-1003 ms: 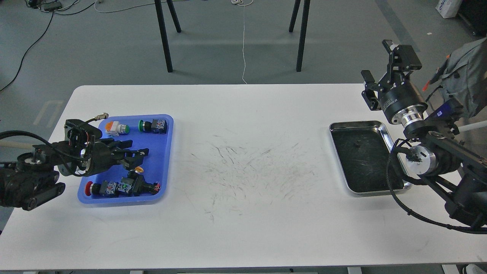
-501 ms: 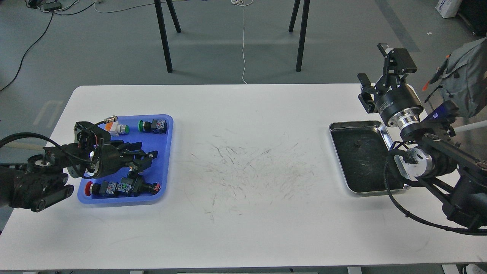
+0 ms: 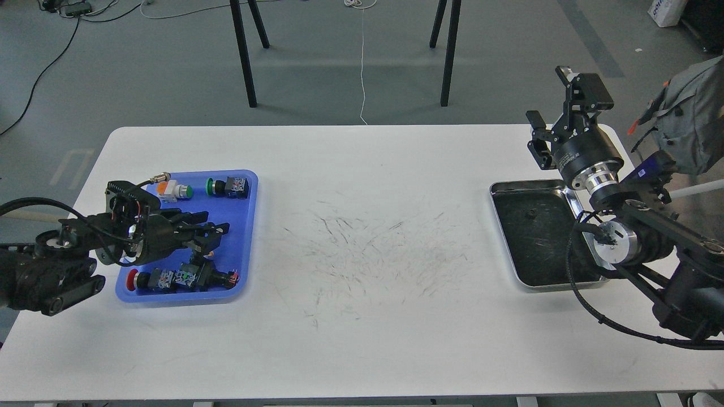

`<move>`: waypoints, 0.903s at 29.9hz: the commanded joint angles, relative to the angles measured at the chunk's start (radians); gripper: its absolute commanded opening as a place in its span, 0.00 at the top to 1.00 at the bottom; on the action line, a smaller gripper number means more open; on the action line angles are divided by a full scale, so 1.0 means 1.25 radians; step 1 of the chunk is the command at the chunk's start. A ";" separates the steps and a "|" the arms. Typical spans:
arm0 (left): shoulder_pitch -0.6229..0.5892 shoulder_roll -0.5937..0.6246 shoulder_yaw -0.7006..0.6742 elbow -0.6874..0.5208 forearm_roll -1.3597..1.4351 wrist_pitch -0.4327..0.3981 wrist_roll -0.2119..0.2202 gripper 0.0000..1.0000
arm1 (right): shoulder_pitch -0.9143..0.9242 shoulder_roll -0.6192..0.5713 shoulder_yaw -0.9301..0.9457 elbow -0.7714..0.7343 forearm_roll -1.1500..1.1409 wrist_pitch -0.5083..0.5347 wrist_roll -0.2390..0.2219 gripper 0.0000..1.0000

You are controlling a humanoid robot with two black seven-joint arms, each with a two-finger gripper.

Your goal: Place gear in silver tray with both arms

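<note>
White table [image 3: 362,316] fills most of the frame, scuffed with dark scratch marks at centre, grey floor and black stand legs beyond its far edge. My left gripper [image 3: 212,234] sits at left-centre over the blue tray [image 3: 249,226], fingers pointing right and spread a little; something dark sits between the tips but I cannot tell whether they grip it. Around it in that tray lie push-button switches: an orange-and-white one [image 3: 172,190] and a green one [image 3: 226,186] toward the far edge, a red-capped one [image 3: 169,278] along the near edge. My right gripper [image 3: 557,107] is raised at upper right, fingers apart and holding nothing, above the far corner of the silver tray [image 3: 498,226]. That tray lies at right-centre, long axis running from far to near, slightly turned; a small dark piece [image 3: 530,213] rests on its scratched bottom. Between the trays the table offers wide room. Since half a second ago, my left gripper has drawn back slightly leftward and my right has drifted a touch left
</note>
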 commanded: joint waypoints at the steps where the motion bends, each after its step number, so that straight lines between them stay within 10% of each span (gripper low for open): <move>1: 0.001 0.000 0.000 0.000 0.012 0.004 0.000 0.44 | 0.000 0.007 -0.001 -0.003 0.000 0.000 0.000 0.05; 27: 0.014 -0.004 0.000 0.012 0.011 0.006 0.000 0.59 | 0.000 0.008 -0.004 -0.003 -0.001 0.000 0.000 0.05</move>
